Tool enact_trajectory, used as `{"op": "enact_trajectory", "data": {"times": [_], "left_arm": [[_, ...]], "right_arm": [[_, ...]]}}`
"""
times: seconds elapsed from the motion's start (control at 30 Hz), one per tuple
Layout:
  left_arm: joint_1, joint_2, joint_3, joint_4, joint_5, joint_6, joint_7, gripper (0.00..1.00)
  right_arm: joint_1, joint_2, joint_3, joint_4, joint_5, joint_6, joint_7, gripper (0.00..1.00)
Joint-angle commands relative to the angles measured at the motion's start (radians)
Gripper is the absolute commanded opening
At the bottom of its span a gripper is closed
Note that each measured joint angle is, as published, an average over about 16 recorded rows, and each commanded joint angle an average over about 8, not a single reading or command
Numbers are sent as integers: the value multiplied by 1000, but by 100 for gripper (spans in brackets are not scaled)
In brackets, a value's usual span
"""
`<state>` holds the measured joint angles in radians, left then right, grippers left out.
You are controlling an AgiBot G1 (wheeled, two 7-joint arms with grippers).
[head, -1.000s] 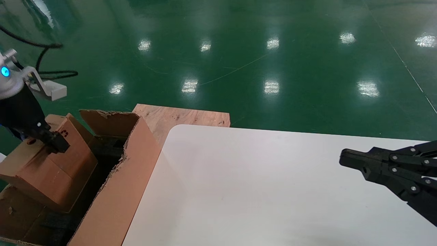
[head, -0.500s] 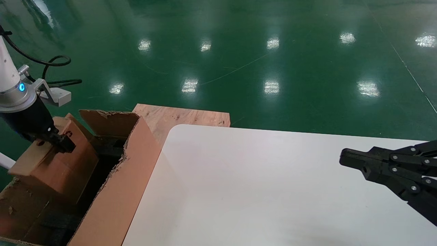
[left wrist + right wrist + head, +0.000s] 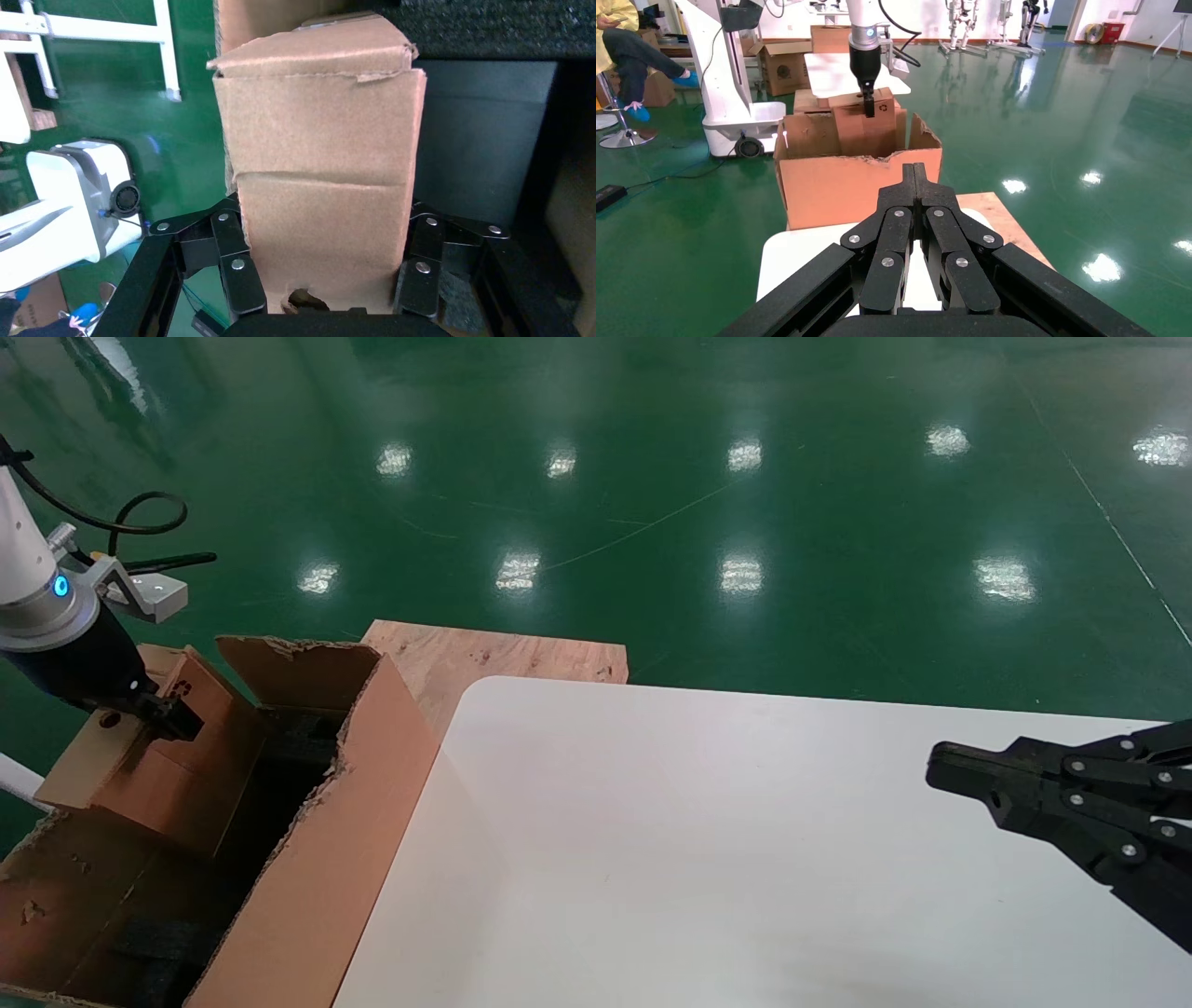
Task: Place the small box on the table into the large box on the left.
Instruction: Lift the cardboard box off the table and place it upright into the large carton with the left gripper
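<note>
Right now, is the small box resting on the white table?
No, the left gripper holds the small box over the large box; the table carries none.

The small box (image 3: pixel 158 756) is plain brown cardboard with a small black printed mark. The large box (image 3: pixel 317 859) is brown too, ragged-edged, with black foam (image 3: pixel 492 28) inside. The table (image 3: pixel 745 859) is white; the floor (image 3: pixel 652 477) is glossy green; the wooden board (image 3: pixel 494 658) is mottled brown.

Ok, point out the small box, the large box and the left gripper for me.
small box (image 3: pixel 191 775), head view, its side face.
large box (image 3: pixel 326 859), head view, its outer wall beside the table.
left gripper (image 3: pixel 327 284), left wrist view, between the fingertips clamping the small box.
</note>
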<state>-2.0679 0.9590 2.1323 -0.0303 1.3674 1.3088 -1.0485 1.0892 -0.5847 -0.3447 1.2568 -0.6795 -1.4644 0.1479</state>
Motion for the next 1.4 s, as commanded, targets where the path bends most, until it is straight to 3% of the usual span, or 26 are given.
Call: {"op": "enact_trajectory", "data": {"times": [0.03,0.3,0.73,1.4], "left_arm": [[-4,-1,-1,3,-2,8,6,0],[7,-19,0,5,-1,61,30,0],[77,-34,2,25,2,-22,11,0],[143,-55,-6,31,-11,-25,-14,0]], "right_arm": [[0,0,0,0,0,0,0,0],[0,0,0,0,0,0,0,0],[0,0,0,0,0,0,0,0],[0,0,0,0,0,0,0,0]]}}
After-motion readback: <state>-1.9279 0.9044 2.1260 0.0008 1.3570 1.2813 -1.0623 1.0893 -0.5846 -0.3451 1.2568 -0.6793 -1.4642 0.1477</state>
